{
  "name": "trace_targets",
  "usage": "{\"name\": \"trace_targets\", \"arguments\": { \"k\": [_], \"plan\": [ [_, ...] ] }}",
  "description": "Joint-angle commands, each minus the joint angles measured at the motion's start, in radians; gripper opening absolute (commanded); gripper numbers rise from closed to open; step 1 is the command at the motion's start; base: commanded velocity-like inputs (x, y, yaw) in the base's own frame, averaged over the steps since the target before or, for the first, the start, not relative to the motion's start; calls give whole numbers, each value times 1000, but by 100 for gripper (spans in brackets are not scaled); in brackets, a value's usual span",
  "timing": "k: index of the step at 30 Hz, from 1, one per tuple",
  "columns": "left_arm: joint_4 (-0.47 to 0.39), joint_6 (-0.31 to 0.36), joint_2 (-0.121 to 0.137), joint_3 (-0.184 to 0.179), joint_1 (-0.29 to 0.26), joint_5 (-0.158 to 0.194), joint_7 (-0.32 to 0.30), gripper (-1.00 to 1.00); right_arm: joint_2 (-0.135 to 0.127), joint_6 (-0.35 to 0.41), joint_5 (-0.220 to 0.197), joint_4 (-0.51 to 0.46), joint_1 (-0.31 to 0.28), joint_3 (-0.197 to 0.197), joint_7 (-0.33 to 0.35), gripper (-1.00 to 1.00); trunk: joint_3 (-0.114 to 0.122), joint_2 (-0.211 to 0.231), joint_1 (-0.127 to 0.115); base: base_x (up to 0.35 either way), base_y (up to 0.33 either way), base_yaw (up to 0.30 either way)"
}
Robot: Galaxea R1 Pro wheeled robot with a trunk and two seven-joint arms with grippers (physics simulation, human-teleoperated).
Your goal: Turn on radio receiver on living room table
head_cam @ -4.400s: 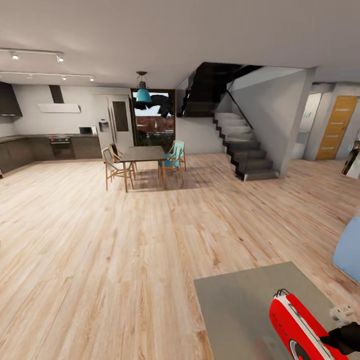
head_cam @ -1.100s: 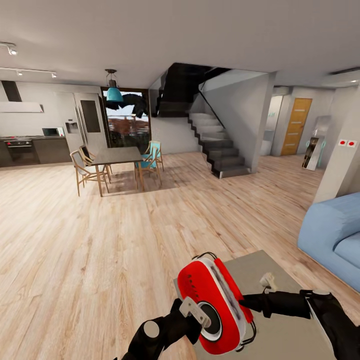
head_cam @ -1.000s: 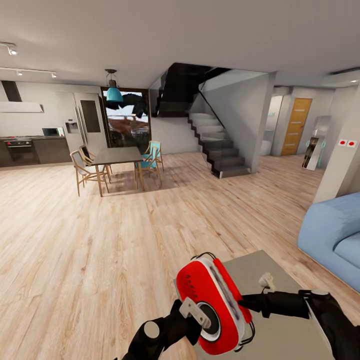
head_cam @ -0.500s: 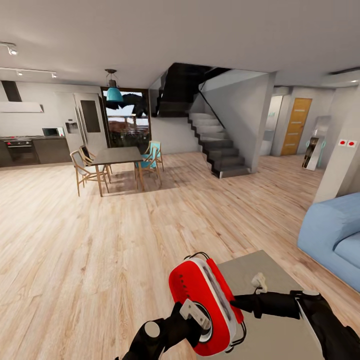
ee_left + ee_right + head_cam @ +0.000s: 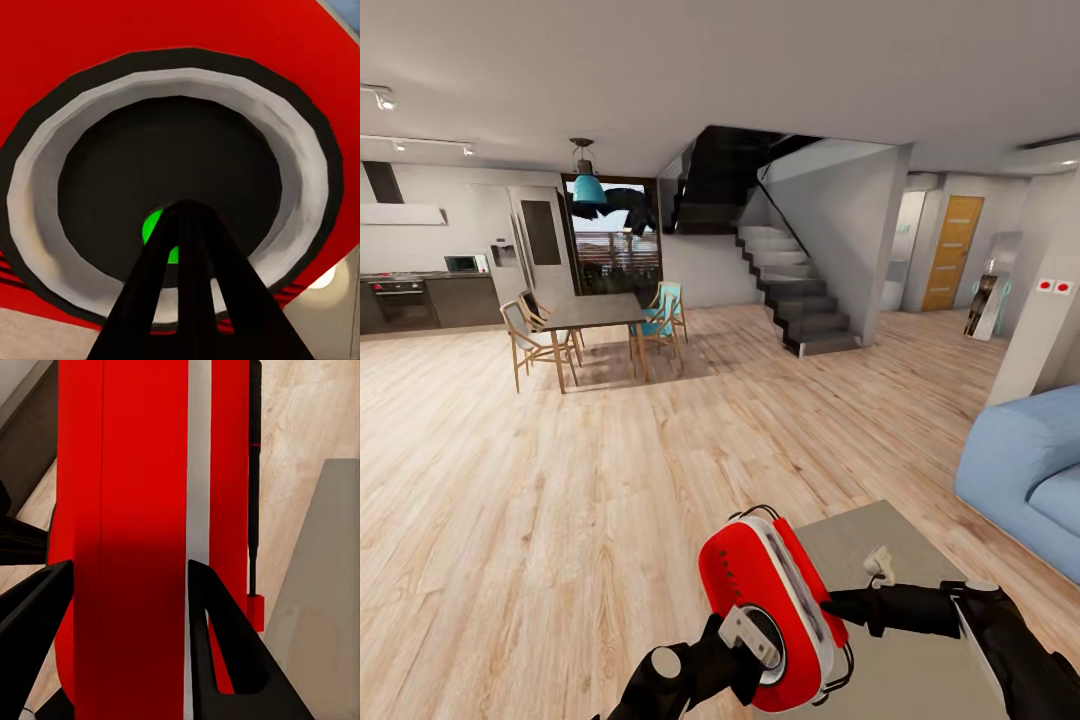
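Our right arm reaches in from the lower right, its forearm running nearly level toward the middle, and our right gripper is clamped across the edge of the radio receiver, one finger on each side of the red handle bar as the right wrist view shows. Our left arm comes up from below, and our left gripper, fingers drawn together, presses its tip against the round dial.

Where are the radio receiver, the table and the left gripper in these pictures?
radio receiver [image 5: 745, 575]: head view, red front face.
table [image 5: 910, 665]: head view, bare grey top.
left gripper [image 5: 187, 225]: left wrist view, the finger tips at the dial.
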Motion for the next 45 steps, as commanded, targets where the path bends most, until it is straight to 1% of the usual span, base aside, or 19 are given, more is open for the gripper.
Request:
{"name": "trace_targets", "arguments": {
  "k": [1,13,18,20,22,24,26,28,31,33,35,37,38,39,41,42,43,44,45],
  "plan": [
    [3,-1,0,0,0,-5,0,-100,1,7,-12,-2,0,0,7,-100,0,0,0,0,0,0],
    [16,-3,0,2,-1,-6,1,-100,1,7,-12,-2,0,0,7,-100,0,0,0,0,0,0],
    [0,-5,0,2,-1,-4,6,-100,1,7,-10,-1,0,1,-16,-100,0,0,0,0,0,0],
    [-21,-4,0,2,-1,-3,7,-100,1,6,-7,0,0,1,-56,-100,0,0,0,0,0,0],
    [-44,-4,0,2,-1,-3,8,-100,1,5,-5,0,0,1,-160,-100,0,0,0,0,0,0],
    [-49,-4,0,4,-1,-4,8,-100,1,3,-5,0,0,0,-228,-100,0,0,0,0,0,0],
    [-51,-3,0,11,-1,-4,9,-100,1,1,-5,1,0,0,-281,-100,0,0,0,0,0,0],
    [-52,-3,0,27,-1,-5,9,-100,0,0,-5,1,1,0,-307,-100,0,0,0,0,0,0],
    [-50,-3,0,83,-2,-6,9,-100,0,0,-5,1,1,0,-330,-100,0,0,0,0,0,0],
    [-45,-4,0,136,-2,-7,9,-100,-1,1,-4,1,1,-1,-342,-100,0,0,0,0,0,0],
    [-39,-6,0,208,-2,-9,10,-100,-1,4,-4,1,1,0,-360,-100,0,0,0,0,0,0],
    [-19,-6,0,305,-1,-11,15,-100,-1,5,-4,1,1,-1,-388,-100,0,0,0,0,0,0],
    [0,-7,0,366,-1,-11,22,-100,-1,6,-4,1,1,-2,-406,-100,0,0,0,0,0,0],
    [26,-8,0,435,-1,-11,32,-100,-1,7,-4,0,1,-2,-426,-100,0,0,0,0,0,0],
    [82,-10,0,594,0,-7,52,-100,-1,8,-3,0,1,-1,-462,-100,0,0,0,0,0,0],
    [103,-11,0,679,0,-7,58,-100,-1,9,-2,0,1,1,-475,-100,0,0,0,0,0,0],
    [127,-18,0,805,0,-7,63,-100,-1,18,2,0,1,1,-488,-100,0,0,0,0,0,0],
    [140,-27,0,882,0,-9,64,-100,-1,33,11,0,1,0,-493,-100,0,0,0,0,0,0],
    [154,-38,0,951,0,-10,65,-100,-1,57,26,-1,1,0,-496,-100,0,0,0,0,0,0]
  ]
}}
